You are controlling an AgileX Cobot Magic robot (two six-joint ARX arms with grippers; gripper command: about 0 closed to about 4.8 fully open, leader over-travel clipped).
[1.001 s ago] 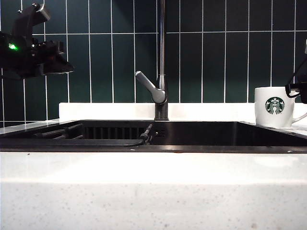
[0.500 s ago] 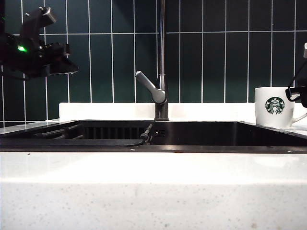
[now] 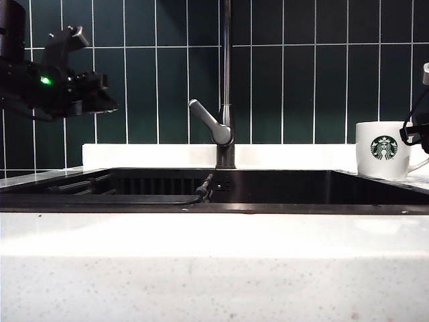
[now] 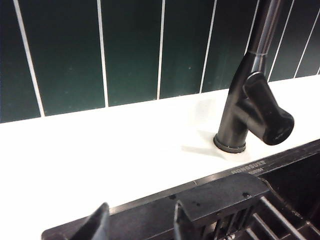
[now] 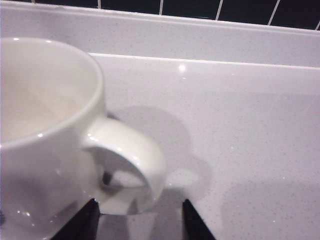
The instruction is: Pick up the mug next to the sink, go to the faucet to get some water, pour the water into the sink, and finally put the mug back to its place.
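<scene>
Jaws apart on both arms: the right gripper [image 5: 137,220] is just short of the handle of the mug [image 5: 47,130], upright on the surface right of the sink [image 3: 268,184], seemingly lined up to grasp it, while the left gripper [image 4: 137,225] hangs empty over the sink's left end, aimed toward the faucet [image 4: 250,105], likely for its lever.

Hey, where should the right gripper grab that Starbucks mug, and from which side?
By the loop handle: the mug stands upright with it facing away from the sink. The open right gripper is still just short of it, coming from the front.
</scene>
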